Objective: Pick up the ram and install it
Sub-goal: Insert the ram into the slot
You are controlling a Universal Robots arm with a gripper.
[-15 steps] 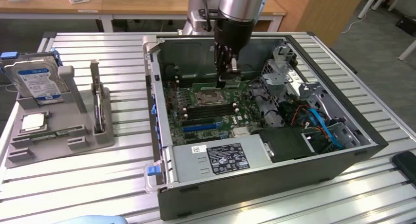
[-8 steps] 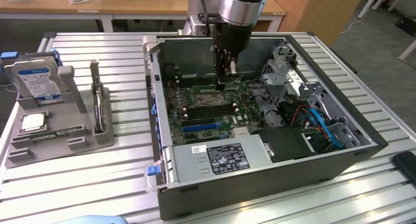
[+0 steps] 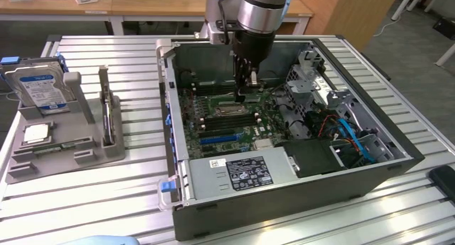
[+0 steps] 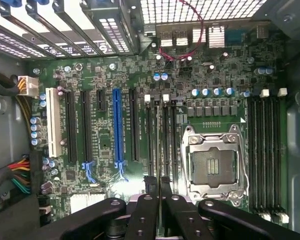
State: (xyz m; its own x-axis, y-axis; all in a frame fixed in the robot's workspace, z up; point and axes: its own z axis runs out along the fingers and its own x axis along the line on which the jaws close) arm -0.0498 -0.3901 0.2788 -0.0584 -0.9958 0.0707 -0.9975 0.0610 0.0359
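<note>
My claw [image 4: 158, 182] is pressed together, low over the board's long slots [image 4: 162, 140] and lined up with them. The ram [image 3: 67, 146] is held edge-on in my claw, over the slots.

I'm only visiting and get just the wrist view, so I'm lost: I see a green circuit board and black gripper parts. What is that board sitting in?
Observer: An open black computer case lying on its side on a slatted metal table; the gripper reaches down into it.
Operator: Anything beside the case?
Observer: A grey tray at the exterior view's left, with a blue-labelled hard drive propped up in it.
Operator: Any ram there?
Observer: A thin green stick, likely ram, lies flat near the tray's front.
</note>
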